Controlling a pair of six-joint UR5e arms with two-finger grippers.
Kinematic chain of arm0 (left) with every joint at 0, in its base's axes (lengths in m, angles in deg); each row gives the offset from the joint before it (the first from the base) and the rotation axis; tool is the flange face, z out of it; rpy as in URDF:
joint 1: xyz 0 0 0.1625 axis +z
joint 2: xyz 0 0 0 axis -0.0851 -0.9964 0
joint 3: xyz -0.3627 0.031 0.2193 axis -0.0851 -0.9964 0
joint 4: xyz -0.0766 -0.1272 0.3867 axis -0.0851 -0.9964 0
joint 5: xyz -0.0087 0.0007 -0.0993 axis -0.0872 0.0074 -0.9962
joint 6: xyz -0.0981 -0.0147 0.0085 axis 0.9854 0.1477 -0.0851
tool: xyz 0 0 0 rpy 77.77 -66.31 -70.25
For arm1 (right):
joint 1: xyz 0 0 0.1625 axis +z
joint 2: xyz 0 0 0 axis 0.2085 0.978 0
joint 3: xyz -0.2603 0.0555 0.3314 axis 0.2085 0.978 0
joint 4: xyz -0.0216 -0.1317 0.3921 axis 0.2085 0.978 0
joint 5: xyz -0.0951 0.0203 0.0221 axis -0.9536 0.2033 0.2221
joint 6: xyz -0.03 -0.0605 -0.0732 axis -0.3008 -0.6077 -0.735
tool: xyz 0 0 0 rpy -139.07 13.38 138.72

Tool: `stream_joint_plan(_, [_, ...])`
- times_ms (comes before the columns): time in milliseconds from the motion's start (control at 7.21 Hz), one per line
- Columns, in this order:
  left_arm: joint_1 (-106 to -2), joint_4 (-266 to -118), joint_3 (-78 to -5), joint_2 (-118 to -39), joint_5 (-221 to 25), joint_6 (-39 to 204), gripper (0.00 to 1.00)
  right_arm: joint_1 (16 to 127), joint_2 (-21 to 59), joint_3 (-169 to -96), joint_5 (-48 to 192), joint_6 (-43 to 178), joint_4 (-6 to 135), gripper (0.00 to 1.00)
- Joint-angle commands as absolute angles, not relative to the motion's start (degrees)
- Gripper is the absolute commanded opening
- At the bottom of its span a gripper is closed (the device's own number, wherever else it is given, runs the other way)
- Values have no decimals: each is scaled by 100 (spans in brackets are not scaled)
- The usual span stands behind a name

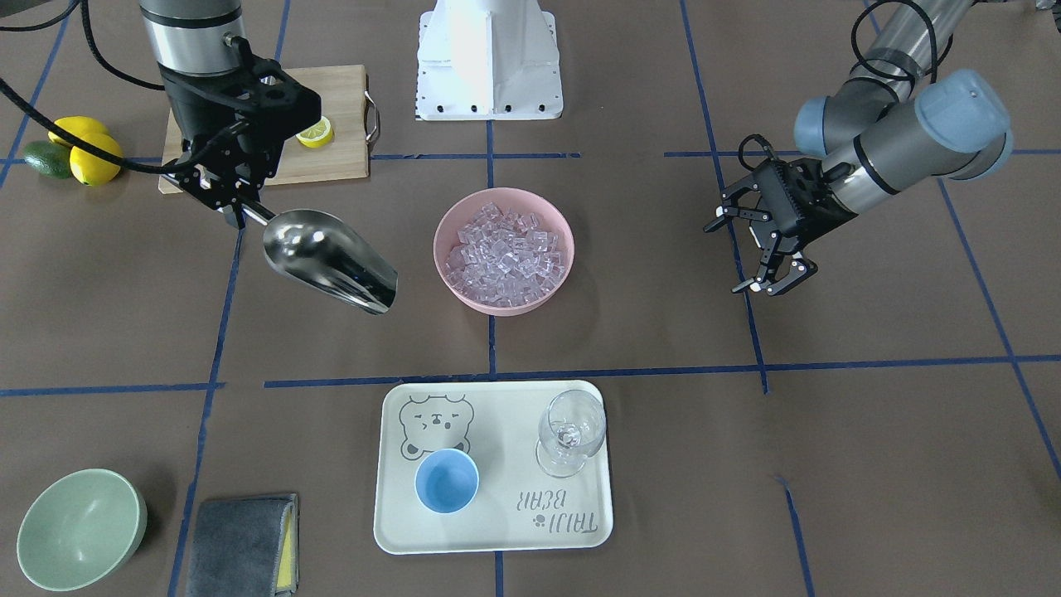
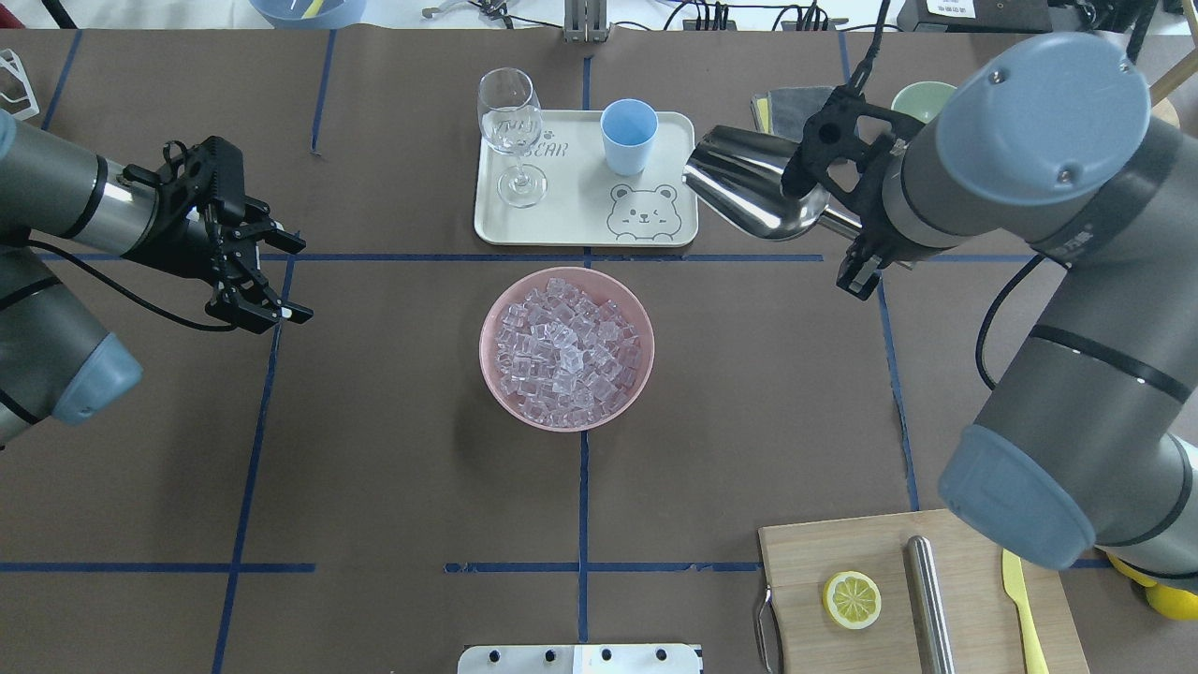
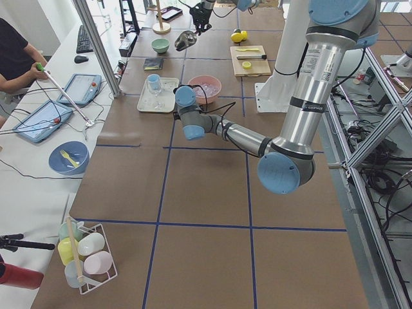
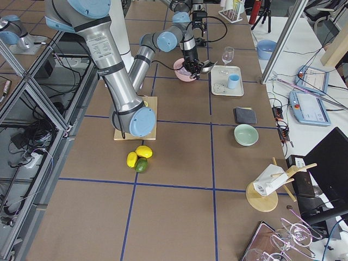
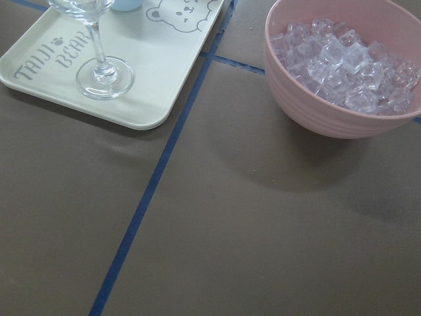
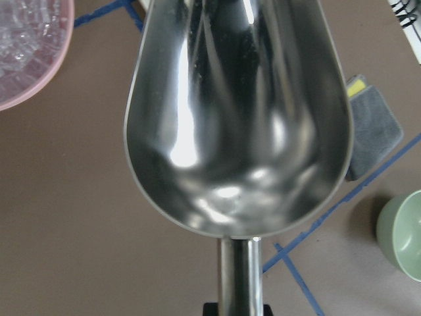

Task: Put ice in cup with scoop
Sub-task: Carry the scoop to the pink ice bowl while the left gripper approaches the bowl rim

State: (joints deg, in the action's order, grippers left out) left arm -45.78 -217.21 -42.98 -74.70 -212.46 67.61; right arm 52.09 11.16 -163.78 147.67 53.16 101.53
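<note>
At right wrist, scoop (image 6: 237,131) trough, gleaming

Table (image 1: 663,332): pink bowl (image 1: 497,305), tray (image 1: 506,431), board (image 1: 340,91), green bowl (image 1: 79,531), cloth (image 1: 236,547), lemons (image 1: 95,157), possibly lime (image 1: 46,159).

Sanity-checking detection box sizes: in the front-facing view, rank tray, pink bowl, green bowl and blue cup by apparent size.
1. tray: clearly largest.
2. pink bowl and green bowl: nearly alike. The green one sits nearer the camera, so I won't rank them.
3. blue cup: smallest.
</note>
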Motion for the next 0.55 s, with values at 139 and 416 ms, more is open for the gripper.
stream_joint_plan(139, [-3865, -21748, -4114, -7764, -20518, 6751, 100, 5027, 566, -16135, 15237, 5101, 11196, 0])
stream_joint_plan(416, [-3485, -21748, -3904, -8053, -20408, 6769, 100, 5036, 204, -16063, 15237, 3832, 11831, 0])
